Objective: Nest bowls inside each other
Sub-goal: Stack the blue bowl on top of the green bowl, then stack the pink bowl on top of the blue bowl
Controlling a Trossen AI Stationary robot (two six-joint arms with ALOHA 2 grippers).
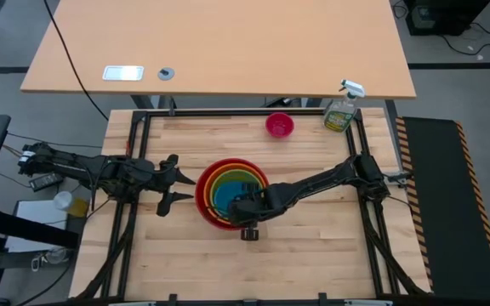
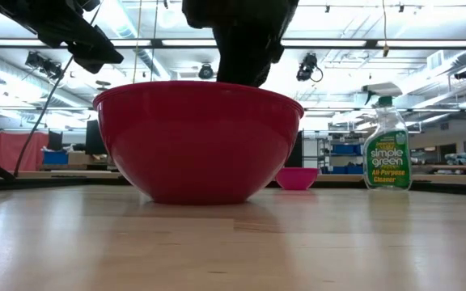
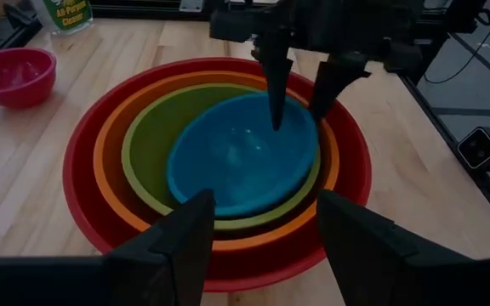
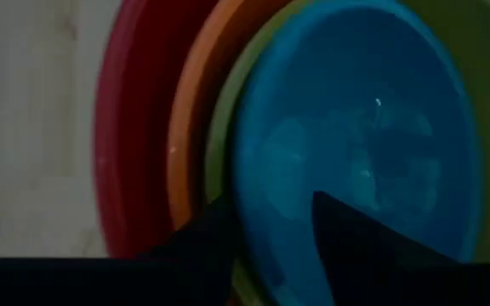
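Blue bowl [image 1: 225,197] sits nested in lime green, orange and red bowl [image 1: 204,191], mid-surface. High view: right tool [image 1: 243,206] over stack; left tool [image 1: 175,183] waits beside, spread wide, empty. Left wrist view: right tool's fingers parted astride blue rim, seemingly letting go. Low view: magenta bowl [image 2: 296,179] stands apart near spray bottle [image 2: 387,145]. Next: fetch it.

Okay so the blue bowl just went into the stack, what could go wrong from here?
The right hand straddles the round glossy blue plastic bowl's rim, one finger inside; withdrawing could drag it out of the lime green bowl. The small magenta pink bowl sits apart near the green spray bottle, which a reach might knock over.
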